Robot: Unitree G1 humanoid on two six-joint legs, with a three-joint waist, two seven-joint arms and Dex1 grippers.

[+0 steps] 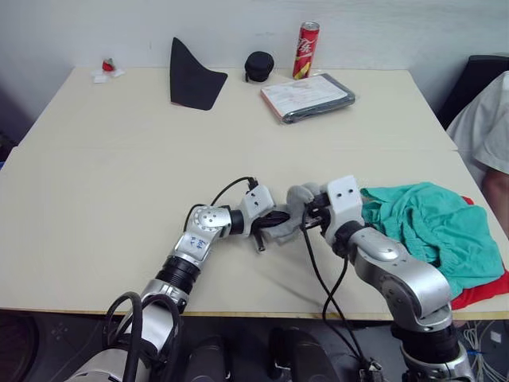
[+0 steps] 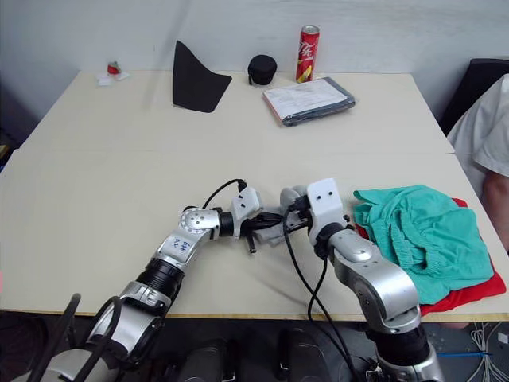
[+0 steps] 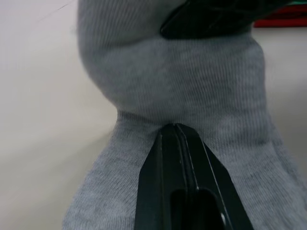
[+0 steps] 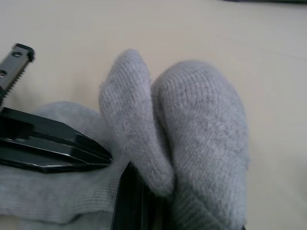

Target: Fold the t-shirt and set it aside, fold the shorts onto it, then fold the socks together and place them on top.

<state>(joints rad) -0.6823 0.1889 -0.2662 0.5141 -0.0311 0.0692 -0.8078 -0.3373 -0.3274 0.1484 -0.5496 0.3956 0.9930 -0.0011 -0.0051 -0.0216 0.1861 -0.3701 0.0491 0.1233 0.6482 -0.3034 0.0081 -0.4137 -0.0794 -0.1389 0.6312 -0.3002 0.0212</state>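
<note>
A pale cream table [image 1: 95, 183] stands against a light wall, with a person's white sleeve [image 1: 487, 119] cut off at the right edge.

At the table's near centre the two grippers meet over the socks [image 1: 300, 199], which lie bunched on the tabletop just left of the folded pile. From the head views the socks are mostly covered by the gripper housings; only a small grey lump shows. The right wrist view resolves two rounded grey toe ends standing side by side, so two socks are counted. The left wrist view shows ribbed grey knit pinched to a waist where the left gripper [image 3: 176, 128] has its two black fingers pressed flat together on the cloth. The right gripper [image 1: 312, 213] holds the other end: one black finger lies across the fabric in the left wrist view, and knit is wedged at the base of its fingers in the right wrist view, so it grips the socks narrowly.

At the right the shorts [image 1: 429, 227], one teal-green heap, sit on the t-shirt [image 1: 485, 290]; only a red rim of the shirt shows beneath, and its fold cannot be judged.

At the far edge: one black pointed fabric piece [image 1: 191, 76], one round black case [image 1: 258, 65], one red can [image 1: 306, 49], one wrapped flat packet [image 1: 308, 97], and one small red-and-white item [image 1: 106, 68] too small to identify.
</note>
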